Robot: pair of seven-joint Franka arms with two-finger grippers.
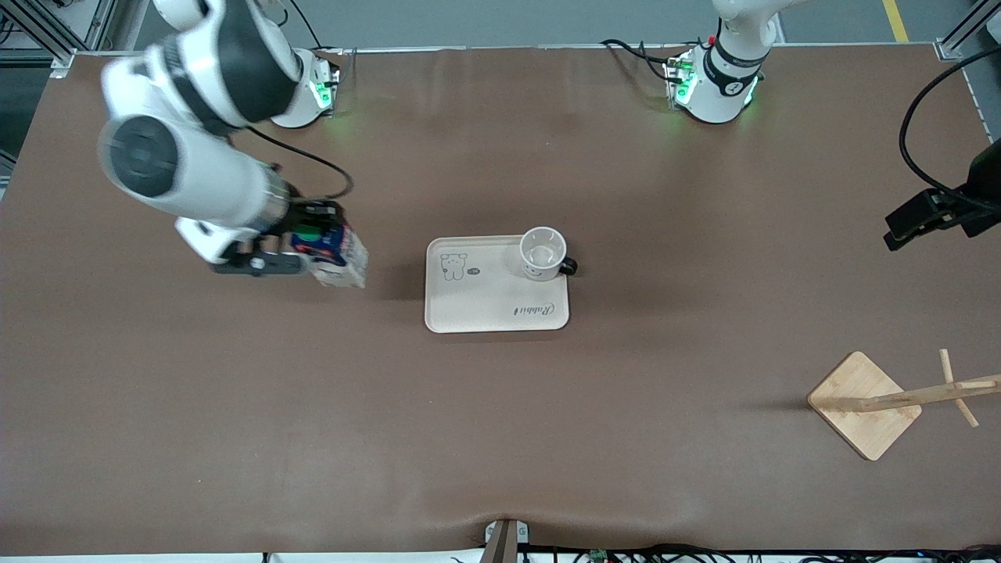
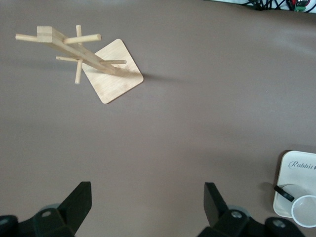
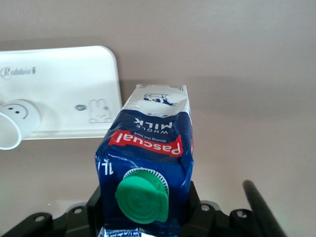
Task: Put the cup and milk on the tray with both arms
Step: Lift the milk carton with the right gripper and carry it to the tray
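Over the table's right-arm end, the right gripper (image 1: 313,234) holds the milk (image 1: 338,258) clamped at its gabled top, the carton tilted and clear of the table, beside the tray (image 1: 496,285) but not yet over it. In the right wrist view the fingers (image 3: 96,207) press the blue sides just by the green cap (image 3: 141,194), and the wall there looks slightly dented. A judgement: thin card gives under a hard squeeze, so a firm but modest hold on the flat sides suits it, and the base should meet the tray level or the tall carton may tip. How full it is cannot be told.

At mid-table the tray lies flat with the cup (image 1: 543,253) standing upright in the corner toward the left arm's base, handle over the rim. It looks empty, light and rigid; it is probably ceramic and would chip if knocked.

Toward the left-arm end, a wooden stand (image 1: 863,403) sits nearer the front camera. The left gripper (image 1: 915,221) hangs above the table there, waiting, jaws wide and empty; the front view cuts off most of that arm.
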